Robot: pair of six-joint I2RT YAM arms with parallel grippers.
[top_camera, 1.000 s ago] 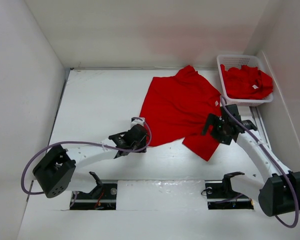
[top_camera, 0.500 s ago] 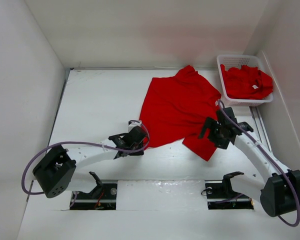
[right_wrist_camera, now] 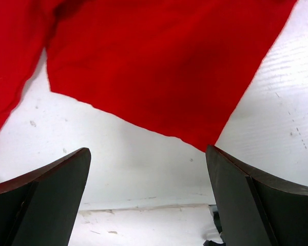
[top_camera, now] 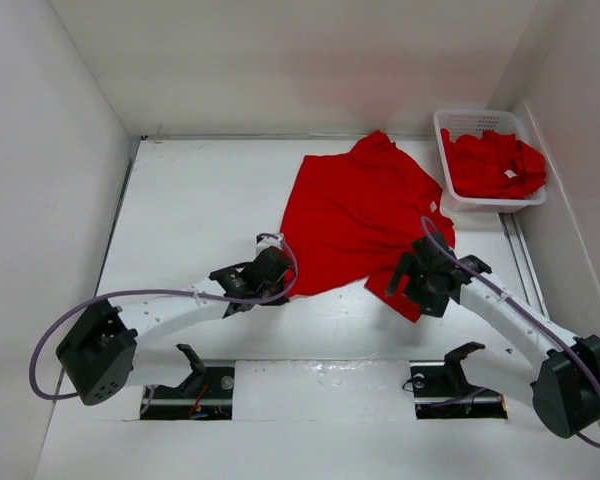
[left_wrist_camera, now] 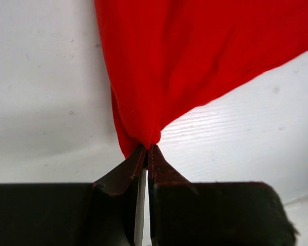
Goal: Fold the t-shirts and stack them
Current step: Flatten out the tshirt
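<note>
One spread t-shirt (top_camera: 365, 215): left jaws pinch hem corner; right jaws wide, empty, maybe above sleeve.

Left pincer (left_wrist_camera: 148, 149) pinched shut, right pincer (right_wrist_camera: 148, 151) spread wide

A white slotted plastic basket (top_camera: 477, 121) is sitting in the far right corner of the desk (top_camera: 200, 210) — its right side is staying just beside the right wall (top_camera: 580, 140), and its far side is standing near the back wall (top_camera: 300, 60). The desk is showing a plain white top, with small faint marks in the wrist views. The left wall (top_camera: 40, 180) is rising along the desk's left edge. Near the front edge two dark rectangular openings (top_camera: 160, 400) are sitting in the desk — one left, one right.
</note>
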